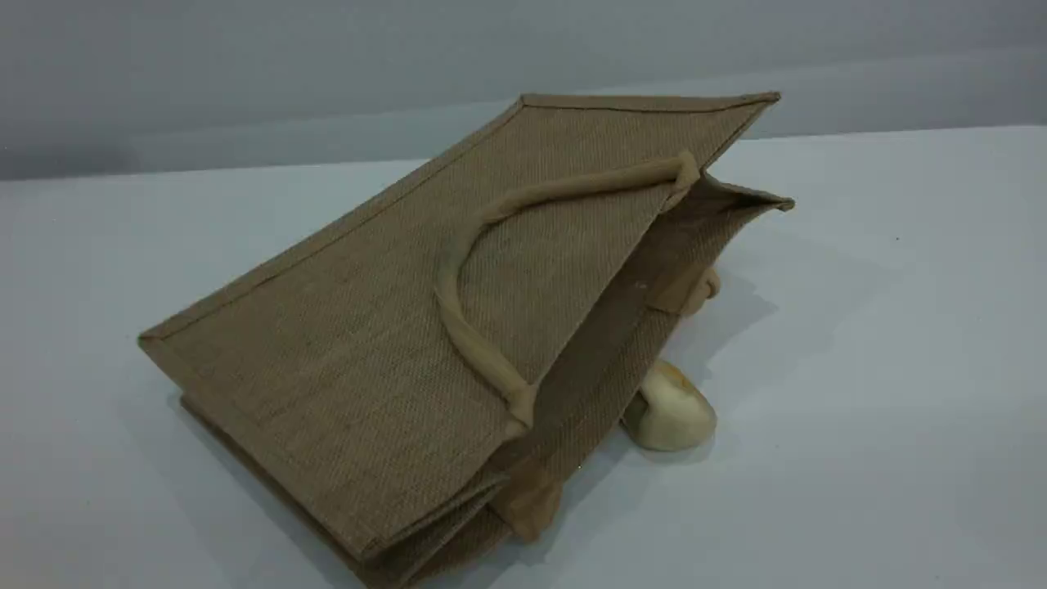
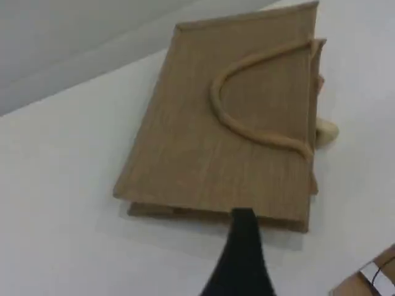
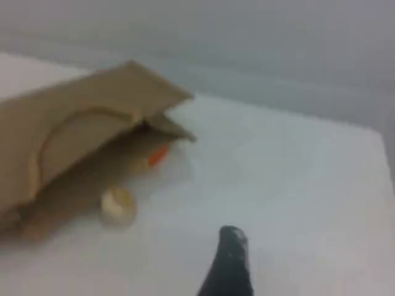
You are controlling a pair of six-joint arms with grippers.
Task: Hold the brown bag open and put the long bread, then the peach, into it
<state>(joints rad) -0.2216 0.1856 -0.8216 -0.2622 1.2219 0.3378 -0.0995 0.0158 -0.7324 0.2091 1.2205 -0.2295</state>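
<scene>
The brown bag (image 1: 343, 327) lies on its side on the table, its upper wall raised on the right so the mouth gapes a little toward the right. One rolled handle (image 1: 466, 319) rests on top. The long bread and the peach are out of view. An orange patch (image 3: 157, 154) shows in the shadow under the raised wall; I cannot tell what it is. My left gripper (image 2: 242, 216) hovers in front of the bag's (image 2: 203, 142) near side edge with nothing in it. My right gripper (image 3: 231, 234) hangs over bare table to the right of the bag (image 3: 74, 123), also with nothing in it. Neither arm shows in the scene view.
A small pale beige lump (image 1: 671, 409) lies on the table against the bag's mouth edge, also seen from both wrists (image 2: 327, 131) (image 3: 117, 205). A brown corner with a white label (image 2: 370, 280) sits at the lower right of the left wrist view.
</scene>
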